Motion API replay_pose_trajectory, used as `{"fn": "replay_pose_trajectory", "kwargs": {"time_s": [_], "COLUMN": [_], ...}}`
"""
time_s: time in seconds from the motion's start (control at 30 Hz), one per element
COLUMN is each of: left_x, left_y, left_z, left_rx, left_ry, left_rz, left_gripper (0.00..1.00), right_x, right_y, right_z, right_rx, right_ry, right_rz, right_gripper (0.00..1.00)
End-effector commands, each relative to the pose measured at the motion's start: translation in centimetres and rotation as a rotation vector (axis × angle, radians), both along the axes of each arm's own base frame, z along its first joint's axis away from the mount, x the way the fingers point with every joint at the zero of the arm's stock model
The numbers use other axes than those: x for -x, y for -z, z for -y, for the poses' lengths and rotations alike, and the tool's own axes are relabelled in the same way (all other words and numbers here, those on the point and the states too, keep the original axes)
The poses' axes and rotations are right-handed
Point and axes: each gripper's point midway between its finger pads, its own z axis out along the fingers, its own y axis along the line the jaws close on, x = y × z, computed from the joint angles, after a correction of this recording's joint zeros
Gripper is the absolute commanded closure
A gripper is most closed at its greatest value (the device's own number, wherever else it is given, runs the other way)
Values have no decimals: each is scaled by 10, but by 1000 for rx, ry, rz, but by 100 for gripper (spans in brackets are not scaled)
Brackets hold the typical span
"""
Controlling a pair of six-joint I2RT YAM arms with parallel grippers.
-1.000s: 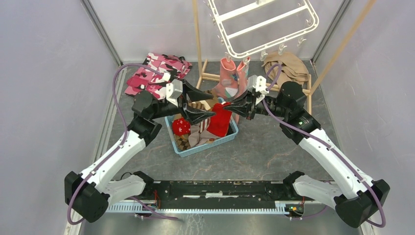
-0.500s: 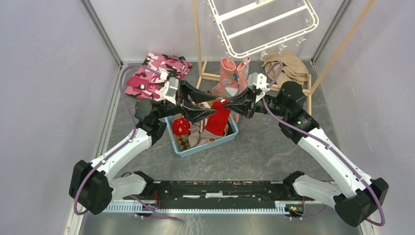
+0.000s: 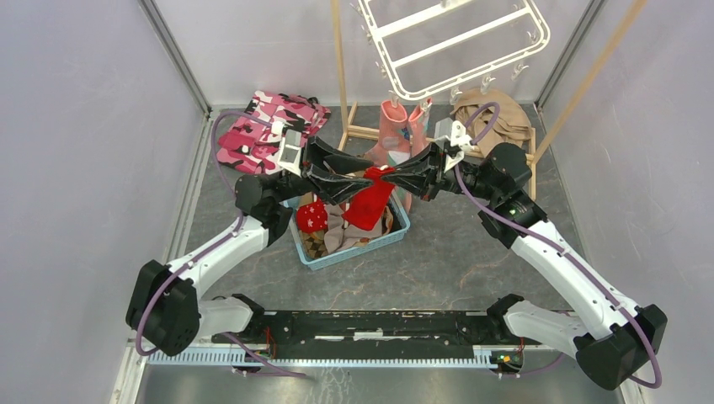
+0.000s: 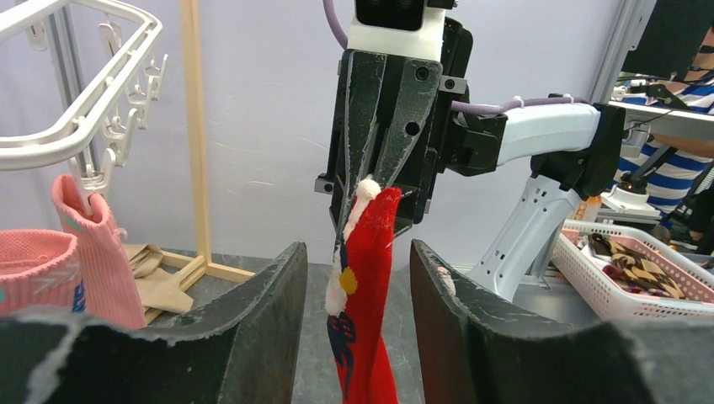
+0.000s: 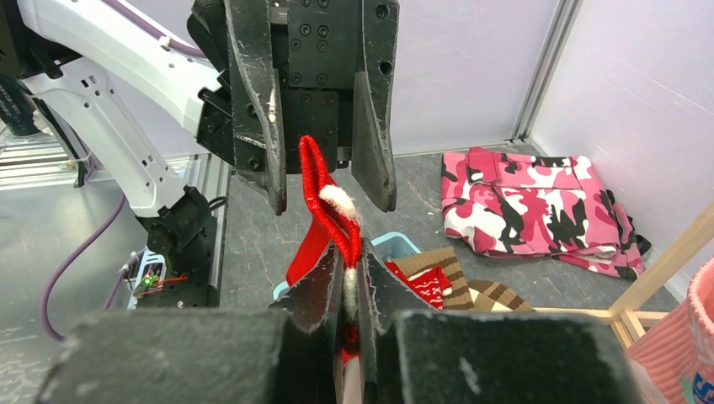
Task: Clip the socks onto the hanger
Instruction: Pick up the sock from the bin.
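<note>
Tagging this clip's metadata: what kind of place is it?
Probably a lab robot cell staged for laundry: plain panel walls, a white clip hanger by a wooden stand, a basket of socks.

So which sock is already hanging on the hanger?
The salmon-pink sock, clipped under the hanger. The red sock is pinched in the right gripper; the rest lie in the blue basket.

Pale lilac walls [image 3: 76, 126], dark mottled floor [image 3: 455, 261], thin wooden pole stand [image 3: 339, 76]
</note>
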Motion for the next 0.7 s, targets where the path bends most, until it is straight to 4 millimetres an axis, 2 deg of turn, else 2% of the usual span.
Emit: {"fn": "replay_pose_trajectory", "kwargs": {"time_s": [0.0, 0.1, 0.17, 0.23, 0.33, 0.37, 0.4, 0.43, 0.5, 0.57, 0.67], "left_x": [7, 7, 8, 8, 8, 8, 7, 7, 7, 2, -6], "left_y": [-23, -25, -27, -28, -29, -29, -28, -27, -27, -26, -19], "left_z": [-2, -1, -1, 0, 0, 1, 1, 1, 1, 1, -1], "left_rx": [68, 74, 77, 78, 79, 78, 75, 73, 75, 80, 60], "left_ry": [14, 19, 24, 30, 35, 35, 33, 34, 30, 6, -56], "left_rz": [35, 31, 31, 30, 27, 27, 26, 28, 24, 13, 4], "left_gripper": [47, 50, 61, 67, 71, 75, 90, 97, 98, 98, 98], "right_x": [8, 8, 8, 8, 8, 8, 8, 8, 7, 5, -9], "right_y": [-17, -16, -14, -13, -12, -12, -13, -13, -12, -10, -8], "right_z": [1, 0, 0, 0, -1, -1, -1, -1, 0, 1, 18], "right_rx": [-53, -52, -50, -48, -50, -50, -50, -51, -50, -33, -1], "right_ry": [-22, -23, -24, -26, -30, -29, -30, -29, -24, -7, 91], "right_rz": [40, 33, 30, 26, 25, 26, 26, 26, 25, 25, 53], "right_gripper": [96, 96, 96, 96, 96, 96, 96, 95, 86, 70, 51]}}
